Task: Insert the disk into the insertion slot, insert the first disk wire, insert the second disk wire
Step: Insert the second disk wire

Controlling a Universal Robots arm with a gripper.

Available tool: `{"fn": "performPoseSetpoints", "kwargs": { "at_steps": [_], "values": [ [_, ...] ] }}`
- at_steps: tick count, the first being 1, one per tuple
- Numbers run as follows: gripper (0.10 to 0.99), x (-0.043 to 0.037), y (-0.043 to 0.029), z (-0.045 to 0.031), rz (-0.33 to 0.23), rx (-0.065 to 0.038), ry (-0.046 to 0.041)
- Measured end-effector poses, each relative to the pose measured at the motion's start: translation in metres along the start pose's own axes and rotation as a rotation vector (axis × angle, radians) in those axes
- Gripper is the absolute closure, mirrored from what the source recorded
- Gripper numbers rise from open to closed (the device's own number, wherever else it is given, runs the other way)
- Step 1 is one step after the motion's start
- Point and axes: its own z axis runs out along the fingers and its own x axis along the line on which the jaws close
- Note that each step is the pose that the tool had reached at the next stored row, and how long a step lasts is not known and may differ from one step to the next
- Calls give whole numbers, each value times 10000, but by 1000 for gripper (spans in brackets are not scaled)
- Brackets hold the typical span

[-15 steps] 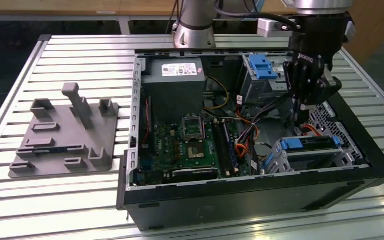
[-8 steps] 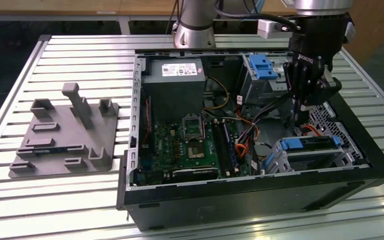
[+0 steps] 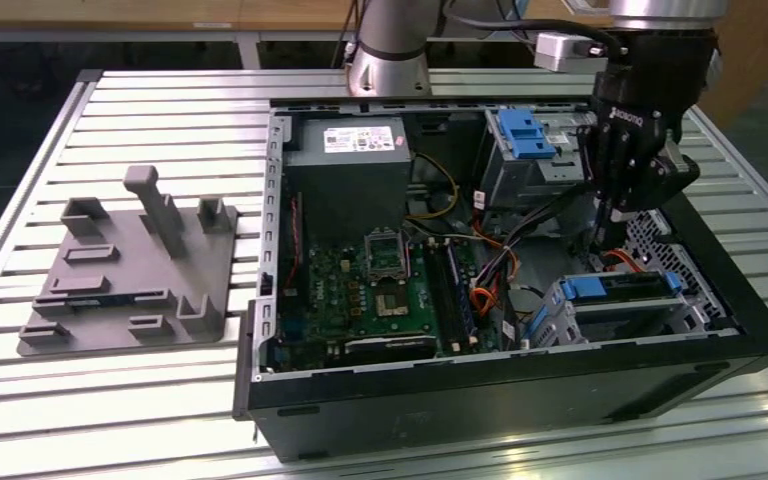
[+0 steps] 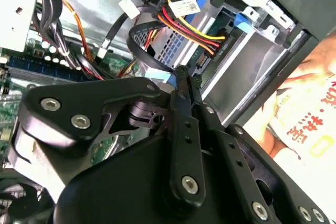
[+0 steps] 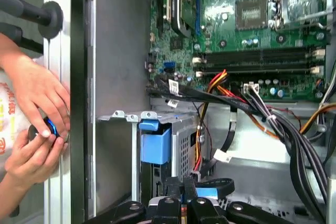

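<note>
Disk (image 3: 623, 289) seated in insertion slot (image 3: 560, 322); pincer (image 3: 604, 232) close above, pinching black wire (image 4: 157, 75)

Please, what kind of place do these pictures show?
Probably a robotics lab or test workshop: a robot arm reaches into an open computer case on a slatted metal table, beside a grey fixture plate.

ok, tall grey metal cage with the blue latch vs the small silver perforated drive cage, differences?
The tall grey metal cage stands higher than the small silver perforated cage. The tall one carries a blue latch; the small one holds the blue-framed disk. In the exterior view the tall one sits farther back. Both are sheet metal on the exterior view's right.
</note>
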Motion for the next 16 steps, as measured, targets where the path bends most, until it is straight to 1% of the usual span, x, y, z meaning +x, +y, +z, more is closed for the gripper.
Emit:
{"fn": "performPoseSetpoints", "kwargs": {
  "at_steps": [7,8,9,10,14,16],
  "values": [
    [941,1,-84,1,-504,-1173,-8],
    [941,4,-102,1,-566,-1311,-6],
    [941,14,-116,6,-593,-1375,-8],
    [941,30,-124,13,-604,-1403,-9],
    [941,103,-128,45,-608,-1411,-47],
    [941,121,-128,52,-594,-1416,-103]
  ]
}}
